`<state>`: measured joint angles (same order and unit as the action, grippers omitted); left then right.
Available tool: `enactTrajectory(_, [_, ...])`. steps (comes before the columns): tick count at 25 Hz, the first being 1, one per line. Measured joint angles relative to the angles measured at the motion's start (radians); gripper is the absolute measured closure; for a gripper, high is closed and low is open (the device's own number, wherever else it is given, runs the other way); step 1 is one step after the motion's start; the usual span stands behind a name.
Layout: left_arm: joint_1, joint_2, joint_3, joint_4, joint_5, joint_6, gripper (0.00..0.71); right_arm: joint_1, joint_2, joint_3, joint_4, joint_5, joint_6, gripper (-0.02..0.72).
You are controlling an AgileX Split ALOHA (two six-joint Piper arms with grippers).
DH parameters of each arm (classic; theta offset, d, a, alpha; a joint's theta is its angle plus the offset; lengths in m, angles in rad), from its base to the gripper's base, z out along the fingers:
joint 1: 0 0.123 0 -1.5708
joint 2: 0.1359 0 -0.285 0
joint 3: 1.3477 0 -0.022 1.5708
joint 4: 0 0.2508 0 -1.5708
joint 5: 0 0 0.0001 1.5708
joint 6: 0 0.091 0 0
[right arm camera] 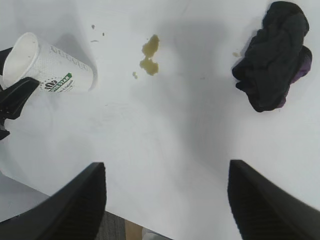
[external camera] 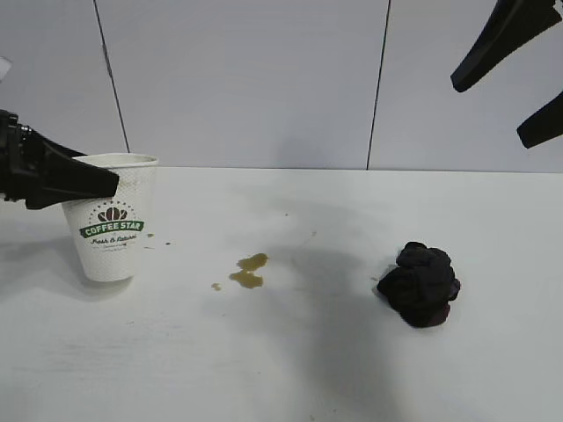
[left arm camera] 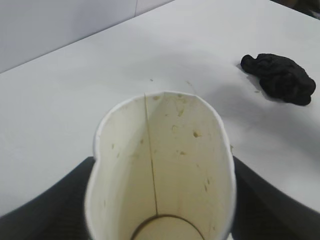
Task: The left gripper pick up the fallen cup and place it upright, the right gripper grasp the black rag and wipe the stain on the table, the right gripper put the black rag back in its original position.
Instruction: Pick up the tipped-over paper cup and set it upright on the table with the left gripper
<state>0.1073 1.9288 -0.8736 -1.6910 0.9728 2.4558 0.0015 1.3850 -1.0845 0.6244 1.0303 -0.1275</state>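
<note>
Left claw point(external camera: 106, 182) clamped on upright cup point(external camera: 112, 230); right claw point(external camera: 506, 97) spread wide, high above black rag point(external camera: 420, 283). Careless release risks toppling cup toward stain point(external camera: 249, 271).

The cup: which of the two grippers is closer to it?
The left. The left gripper is shut on the upright cup, its fingers either side of the rim. The right gripper hangs open, high above the right side of the table, over the rag.

White table point(external camera: 290, 369), upright cup point(external camera: 113, 230), stain point(external camera: 249, 271), black rag point(external camera: 420, 283)
</note>
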Motion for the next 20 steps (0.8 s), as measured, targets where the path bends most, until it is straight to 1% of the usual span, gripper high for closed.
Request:
enactTrajectory(4, [0.0,0.001,0.0,0.0,0.021,0.177,0.233,0.0,0.0,0.0,0.0,-0.005,0.0,0.228])
enactTrajectory(6, [0.0,0.001,0.0,0.0,0.034,0.229,0.233,0.0,0.0,0.0,-0.003,-0.009,0.0,0.228])
enactTrajectory(10, [0.0,0.001,0.0,0.0,0.052,0.242,0.228,0.0,0.0,0.0,-0.004,-0.015,0.0,0.228])
enactTrajectory(15, [-0.009,0.001,0.0,0.0,0.052,0.23,0.128,0.0,0.0,0.0,-0.004,-0.024,0.0,0.228])
enactTrajectory(17, [-0.02,0.001,-0.001,-0.001,0.052,0.227,0.108,0.0,0.0,0.0,-0.005,-0.025,0.0,0.228])
enactTrajectory(20, [-0.032,0.001,-0.001,-0.001,0.05,0.227,0.099,0.0,0.0,0.0,-0.005,-0.026,0.0,0.228])
